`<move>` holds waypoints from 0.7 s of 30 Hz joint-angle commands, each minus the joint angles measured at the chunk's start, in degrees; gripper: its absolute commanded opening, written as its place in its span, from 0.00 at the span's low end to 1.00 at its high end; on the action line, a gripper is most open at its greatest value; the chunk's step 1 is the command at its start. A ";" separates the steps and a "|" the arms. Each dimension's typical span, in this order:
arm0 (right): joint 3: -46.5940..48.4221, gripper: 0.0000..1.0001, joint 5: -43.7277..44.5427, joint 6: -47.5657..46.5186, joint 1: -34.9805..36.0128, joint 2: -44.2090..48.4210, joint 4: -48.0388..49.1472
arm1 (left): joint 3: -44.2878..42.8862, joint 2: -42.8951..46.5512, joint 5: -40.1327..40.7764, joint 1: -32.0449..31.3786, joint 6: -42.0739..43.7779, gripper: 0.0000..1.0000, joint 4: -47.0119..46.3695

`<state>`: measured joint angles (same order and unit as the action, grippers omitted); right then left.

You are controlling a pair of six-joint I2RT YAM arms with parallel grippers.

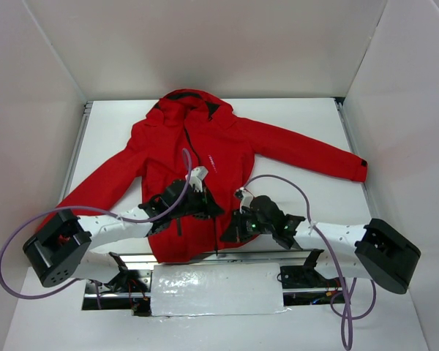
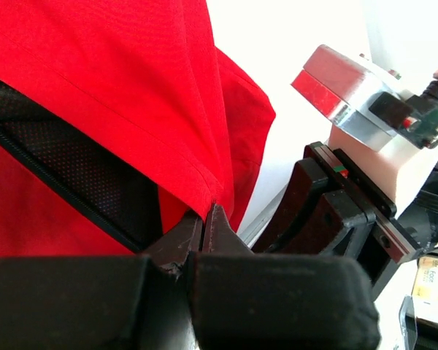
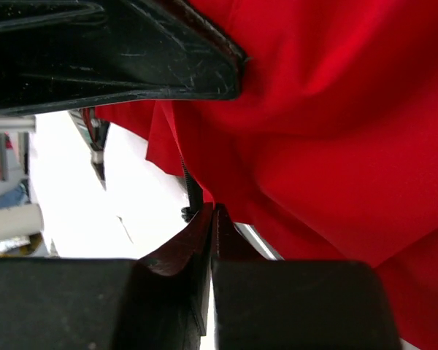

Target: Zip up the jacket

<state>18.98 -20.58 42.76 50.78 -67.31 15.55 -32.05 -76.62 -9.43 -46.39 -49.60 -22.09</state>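
White box of a workspace, plain walls [image 1: 205, 44] on three sides and a white table [image 1: 293, 124] in the middle. The jacket [image 1: 227, 142] is lying flat on its back across that table, hood [image 1: 186, 99] pointing at the far wall and both sleeves spreading out. One sleeve [image 1: 307, 153] is reaching toward the right wall, the other [image 1: 95, 190] is angling down toward the left arm's base. The front is sitting partly open lower down, and the small white logo [image 1: 214, 161] is showing on the chest.

Both arms are leaning in over the bottom hem, close together.

The left gripper [image 2: 206, 219] is pinching the red fabric. Its jaws are closed tight, with the edge of the front panel running right down into the tips. The dark mesh lining [image 2: 80, 168] is showing beside it, with a dark zip line crossing it.

The right gripper [image 3: 213, 219] is also sitting fully closed, no gap between the jaws. Its tips are pressing up against the lower edge of the jacket, next to a short dark bit of zip [image 3: 193, 193]. Honestly can't tell if any fabric is actually caught in there or if it's just touching.

Purple cables [image 1: 14, 256] are looping off both arms, and a shiny white sheet [image 1: 216, 289] is lying at the near edge between the bases.
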 commanded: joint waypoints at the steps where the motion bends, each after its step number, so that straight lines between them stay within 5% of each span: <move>1: 1.85 0.00 2.99 0.39 0.46 1.21 2.91 | -2.40 2.00 0.99 -0.28 1.18 0.03 -0.68; 3: 1.67 0.00 4.23 0.48 0.63 2.44 2.12 | -2.66 2.26 1.95 -0.28 1.09 0.23 1.60; 4: 1.50 0.00 4.93 0.39 0.37 2.79 2.03 | -2.84 2.53 3.53 -0.28 1.00 0.54 2.65; 6: 1.06 0.00 5.37 0.57 0.54 3.67 2.11 | -3.19 2.97 5.47 -0.28 1.09 0.99 6.52; 11: 0.18 0.00 7.48 1.71 0.46 4.82 1.94 | -0.47 6.21 8.02 -0.28 1.09 0.99 8.46; 18: -0.44 0.00 11.26 3.82 0.37 6.40 0.54 | 5.86 9.91 3.72 -0.37 -1.81 0.74 1.97; 21: -0.79 0.00 11.88 4.87 0.37 7.80 0.18 | 7.26 9.21 2.84 -0.54 -1.90 0.72 -0.05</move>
<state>18.76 -11.62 46.24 50.98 -61.69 14.98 -25.91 -67.48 -4.84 -46.50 -50.28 -16.97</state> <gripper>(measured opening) 0.007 0.730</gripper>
